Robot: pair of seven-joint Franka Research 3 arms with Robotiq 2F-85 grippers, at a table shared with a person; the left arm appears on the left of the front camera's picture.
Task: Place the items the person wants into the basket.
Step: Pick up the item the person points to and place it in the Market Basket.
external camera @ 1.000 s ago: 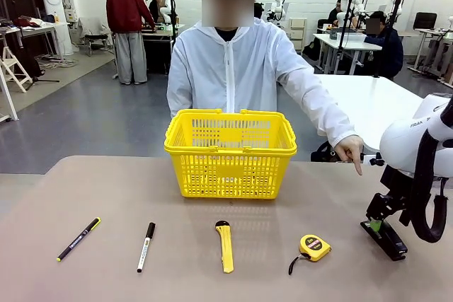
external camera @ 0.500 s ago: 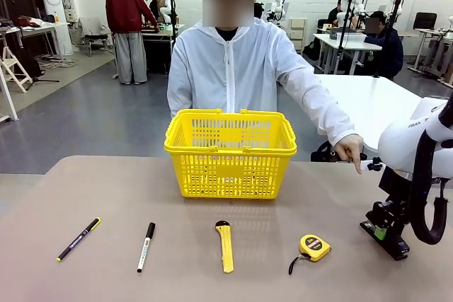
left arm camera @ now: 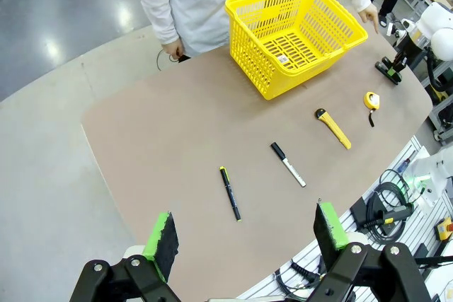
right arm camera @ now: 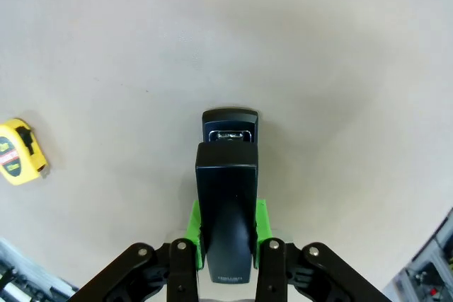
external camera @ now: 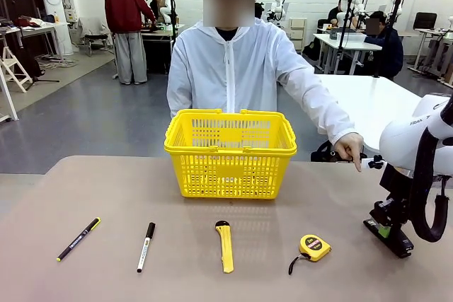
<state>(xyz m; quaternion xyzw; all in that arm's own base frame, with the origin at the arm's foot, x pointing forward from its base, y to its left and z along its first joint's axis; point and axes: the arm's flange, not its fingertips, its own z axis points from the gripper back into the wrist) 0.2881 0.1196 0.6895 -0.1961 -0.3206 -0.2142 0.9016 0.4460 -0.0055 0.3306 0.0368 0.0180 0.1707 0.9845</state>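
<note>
One black stapler [right arm camera: 226, 175] clamped between the right fingers [right arm camera: 261, 221], green pads pressed to both its sides near the rear end. Long axis running straight out ahead of the wrist, crosswise to the squeeze. Low at the table [external camera: 106, 189]; resting or just lifted, hard to tell. Judged to be the wanted item: person's hand [external camera: 350, 148] just beyond these fingers, index finger pointing down toward it.

Yellow basket [external camera: 231, 151] off to the left of the right fingers and farther across toward the person, well apart, open top up, handles down on the rim. Probably next: raise the stapler above the rim, carry it left and away, let go over the opening. Right arm clearly the nearer one for that, with the load already in its grip.

Going left from the right fingers along the near row: tape measure [external camera: 314, 247] close by, then knife [external camera: 225, 245] lying lengthwise toward the basket, then white marker [external camera: 146, 247] and black pen [external camera: 78, 239] farthest off, both slanted with caps toward the far side.

Left fingers [left arm camera: 159, 245] spread wide, holding nothing, high above the table. Both pens below and ahead of them, so nearer that arm if asked for.
</note>
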